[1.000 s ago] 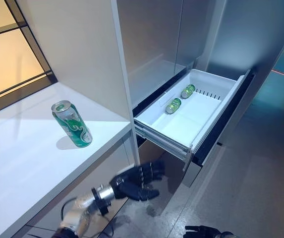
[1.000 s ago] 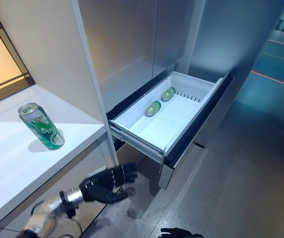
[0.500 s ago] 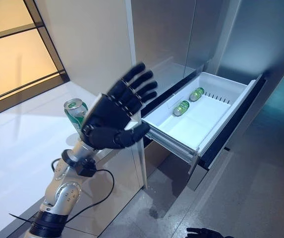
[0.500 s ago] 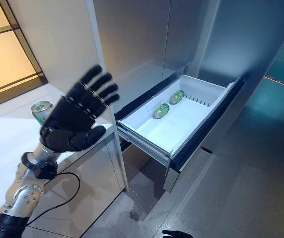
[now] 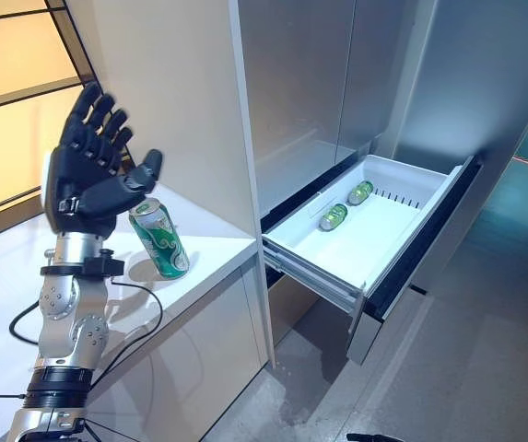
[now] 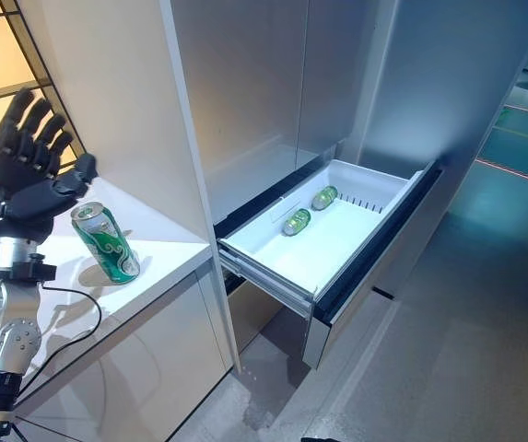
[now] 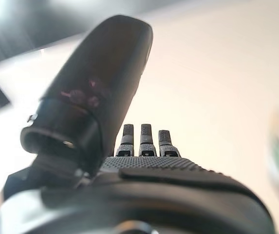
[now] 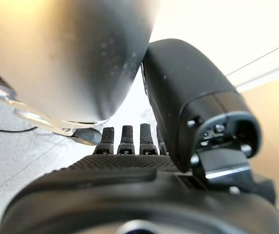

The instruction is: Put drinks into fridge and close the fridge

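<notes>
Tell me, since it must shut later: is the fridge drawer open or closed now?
Open. The fridge drawer is pulled out from the cabinet, its white tub exposed with two green cans lying on their sides inside.

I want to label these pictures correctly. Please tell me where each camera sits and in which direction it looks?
Left eye view: on the head, looking down at the green can on the white counter and the open fridge drawer; raised left hand shows.
Right eye view: beside it, same scene.
Left wrist view: along the open left hand towards the counter.
Right wrist view: along the right hand, floor beyond.
</notes>
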You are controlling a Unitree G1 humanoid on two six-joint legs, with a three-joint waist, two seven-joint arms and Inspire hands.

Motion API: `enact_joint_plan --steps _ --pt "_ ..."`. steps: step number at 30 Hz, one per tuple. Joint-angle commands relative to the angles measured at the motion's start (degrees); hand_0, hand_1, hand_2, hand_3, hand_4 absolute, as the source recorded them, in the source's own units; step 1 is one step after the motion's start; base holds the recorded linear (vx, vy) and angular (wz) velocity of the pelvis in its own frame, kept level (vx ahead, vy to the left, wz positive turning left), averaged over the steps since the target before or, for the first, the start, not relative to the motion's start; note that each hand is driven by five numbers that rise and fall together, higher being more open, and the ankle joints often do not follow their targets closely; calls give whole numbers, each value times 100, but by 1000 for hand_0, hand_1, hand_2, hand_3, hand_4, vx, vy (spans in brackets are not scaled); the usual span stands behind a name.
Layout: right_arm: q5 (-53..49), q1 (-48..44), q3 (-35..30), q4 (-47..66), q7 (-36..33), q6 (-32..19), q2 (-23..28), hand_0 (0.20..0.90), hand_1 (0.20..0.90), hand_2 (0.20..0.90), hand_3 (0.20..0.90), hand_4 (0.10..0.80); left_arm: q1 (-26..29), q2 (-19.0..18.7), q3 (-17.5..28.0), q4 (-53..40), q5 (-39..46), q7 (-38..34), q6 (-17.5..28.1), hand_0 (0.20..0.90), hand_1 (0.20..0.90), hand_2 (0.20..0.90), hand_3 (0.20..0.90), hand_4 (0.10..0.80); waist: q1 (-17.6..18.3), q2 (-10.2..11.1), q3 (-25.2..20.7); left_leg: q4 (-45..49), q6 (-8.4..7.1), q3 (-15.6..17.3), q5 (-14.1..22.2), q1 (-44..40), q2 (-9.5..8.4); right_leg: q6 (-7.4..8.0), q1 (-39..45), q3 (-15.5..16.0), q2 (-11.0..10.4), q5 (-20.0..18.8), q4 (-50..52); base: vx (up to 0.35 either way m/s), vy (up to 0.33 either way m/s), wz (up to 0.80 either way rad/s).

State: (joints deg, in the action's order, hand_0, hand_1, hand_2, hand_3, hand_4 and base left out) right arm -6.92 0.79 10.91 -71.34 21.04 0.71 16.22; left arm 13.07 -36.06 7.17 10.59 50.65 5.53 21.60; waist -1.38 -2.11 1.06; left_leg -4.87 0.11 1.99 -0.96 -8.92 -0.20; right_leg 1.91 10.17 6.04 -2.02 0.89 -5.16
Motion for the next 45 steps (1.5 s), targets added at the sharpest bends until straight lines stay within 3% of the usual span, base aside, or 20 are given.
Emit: enact_joint_plan --steps 1,10,18,26,32,45 --pt "4 140 343 -211 34 86 -22 900 900 900 900 800 865 -279 595 -14 195 101 659 900 900 900 900 800 15 39 57 48 60 -231 572 -75 -265 68 -185 52 239 579 500 0 0 0" --pt "-31 129 317 -200 1 148 -23 900 900 900 900 800 969 -414 581 839 23 279 448 900 900 900 900 800 65 13 65 59 65 -183 608 -146 -276 105 -157 2 220 590 533 8 18 0" --pt "48 137 227 -192 52 173 28 900 900 900 900 800 993 -580 518 824 126 753 -2 900 900 900 900 800 63 -12 70 56 65 -175 621 -171 -288 143 -136 3 200 577 522 0 0 0" --pt "90 109 178 -202 101 229 72 900 900 900 900 800 1020 -605 493 639 491 1037 -106 900 900 900 900 800 55 -34 62 43 61 -170 613 -170 -291 162 -141 9 184 567 515 0 0 0" --pt "137 104 122 -199 146 245 114 900 900 900 900 800 951 -593 438 497 268 1148 -205 900 900 900 900 800 53 -35 69 43 69 -169 619 -177 -295 164 -138 7 181 572 524 0 0 0" --pt "98 64 47 -222 206 316 196 900 900 900 900 800 978 -895 248 420 134 1540 -916 900 900 900 900 800 61 -62 86 63 88 -135 626 -205 -305 183 -128 -36 186 560 532 0 0 0"
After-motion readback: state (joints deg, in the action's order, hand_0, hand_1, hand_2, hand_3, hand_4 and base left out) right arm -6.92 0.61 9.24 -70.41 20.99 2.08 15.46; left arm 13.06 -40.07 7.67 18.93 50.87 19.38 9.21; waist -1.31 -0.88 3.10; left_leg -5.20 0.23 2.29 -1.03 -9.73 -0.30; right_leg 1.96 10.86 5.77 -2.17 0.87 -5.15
